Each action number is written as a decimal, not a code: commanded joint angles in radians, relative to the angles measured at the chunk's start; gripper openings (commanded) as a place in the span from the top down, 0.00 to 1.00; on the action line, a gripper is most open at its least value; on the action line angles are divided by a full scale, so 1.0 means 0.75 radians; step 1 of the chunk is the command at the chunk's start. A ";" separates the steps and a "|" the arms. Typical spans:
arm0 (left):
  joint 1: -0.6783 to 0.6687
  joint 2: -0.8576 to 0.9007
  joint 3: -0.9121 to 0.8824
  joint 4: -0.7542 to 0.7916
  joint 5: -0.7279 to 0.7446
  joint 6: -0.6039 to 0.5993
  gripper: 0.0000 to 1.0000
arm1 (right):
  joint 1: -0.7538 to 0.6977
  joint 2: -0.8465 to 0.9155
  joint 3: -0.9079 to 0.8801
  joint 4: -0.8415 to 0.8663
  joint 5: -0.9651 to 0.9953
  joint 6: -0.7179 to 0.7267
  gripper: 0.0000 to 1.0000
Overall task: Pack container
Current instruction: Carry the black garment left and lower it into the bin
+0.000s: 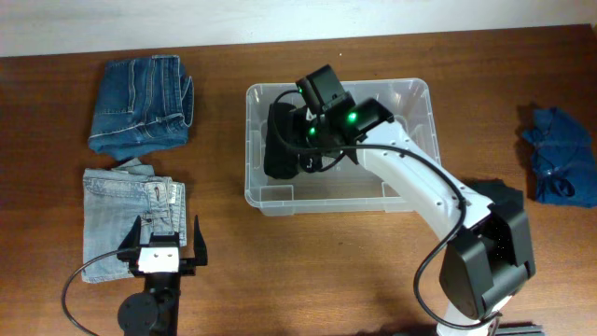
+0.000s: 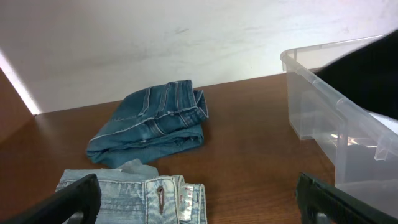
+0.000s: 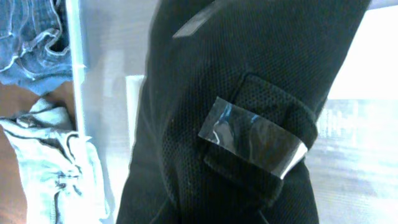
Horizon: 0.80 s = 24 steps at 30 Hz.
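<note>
The clear plastic container [image 1: 338, 207] stands at the table's middle. Its corner rim [image 2: 323, 99] shows at the right of the left wrist view. My right gripper [image 1: 303, 149] reaches down over its left half. It is shut on a black mesh garment [image 1: 278, 140] that hangs above the bin. That garment [image 3: 236, 74] fills the right wrist view and hides the fingers; a strip of clear tape [image 3: 252, 137] sits on its pocket. My left gripper [image 1: 167, 231] is open and holds nothing, low at the front left over the light jeans.
Folded dark blue jeans [image 1: 140, 103] lie at the back left. Folded light blue jeans [image 1: 126, 219] lie in front of them, under my left gripper [image 2: 196, 199]. A crumpled blue garment [image 1: 560, 154] lies at the far right.
</note>
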 commanded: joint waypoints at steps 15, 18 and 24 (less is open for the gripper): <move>0.006 -0.013 -0.003 -0.010 0.015 0.017 0.01 | 0.006 -0.019 -0.285 0.332 -0.045 -0.145 0.96; 0.006 -0.013 -0.003 -0.010 0.014 0.017 0.01 | 0.006 -0.019 -0.285 0.339 -0.075 -0.178 0.96; 0.006 -0.013 -0.003 -0.010 0.015 0.017 0.01 | 0.006 -0.018 -0.285 0.340 -0.092 -0.179 0.95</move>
